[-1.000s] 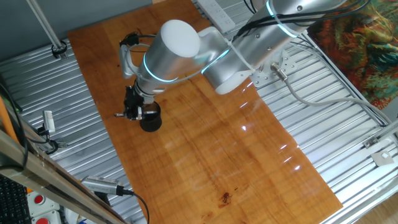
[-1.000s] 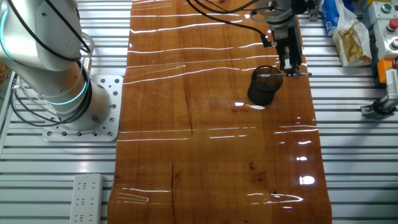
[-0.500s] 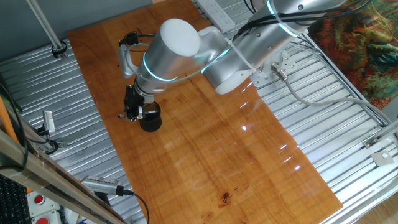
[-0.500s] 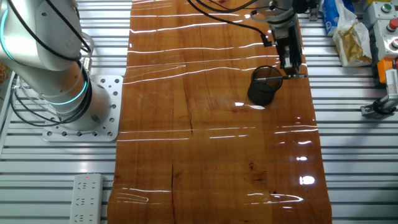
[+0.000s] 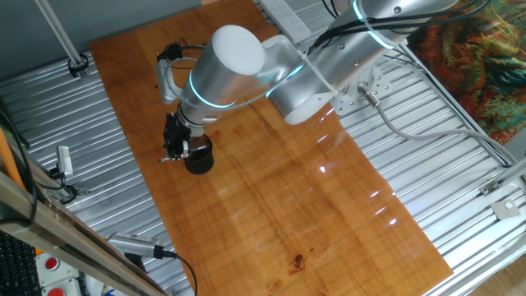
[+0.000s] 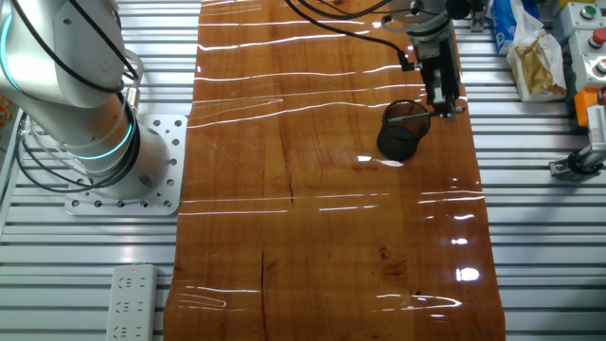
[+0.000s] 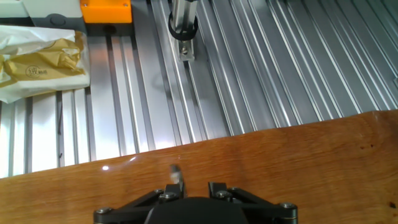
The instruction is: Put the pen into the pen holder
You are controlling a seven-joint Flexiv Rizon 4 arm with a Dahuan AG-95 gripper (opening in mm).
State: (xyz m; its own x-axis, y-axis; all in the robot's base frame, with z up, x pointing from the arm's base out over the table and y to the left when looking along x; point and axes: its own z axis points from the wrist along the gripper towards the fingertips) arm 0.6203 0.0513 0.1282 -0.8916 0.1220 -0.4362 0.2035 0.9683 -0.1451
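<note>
The pen holder (image 5: 199, 158) is a small dark cup on the wooden board, also in the other fixed view (image 6: 401, 134). The thin dark pen (image 5: 168, 156) lies tilted across the cup's rim, with its silvery end sticking out past the gripper towards the board edge (image 6: 454, 109). In the hand view only its tip (image 7: 176, 173) shows, beside the left finger. My gripper (image 5: 177, 148) hangs just beside the cup, over its outer side (image 6: 443, 98). In the hand view (image 7: 191, 188) its fingers stand apart, with a gap wider than the pen.
The wooden board's edge (image 7: 261, 132) runs close in front of the hand, and ribbed metal table lies beyond it. A paper bag (image 7: 40, 65), an orange block (image 7: 106, 9) and a metal clamp (image 7: 183, 28) lie out there. A silver tool with a cable (image 5: 136, 245) lies off the board.
The pen's silvery outer end has slid in towards the cup and the pen has tilted. The gripper and the cup stay where they were.
</note>
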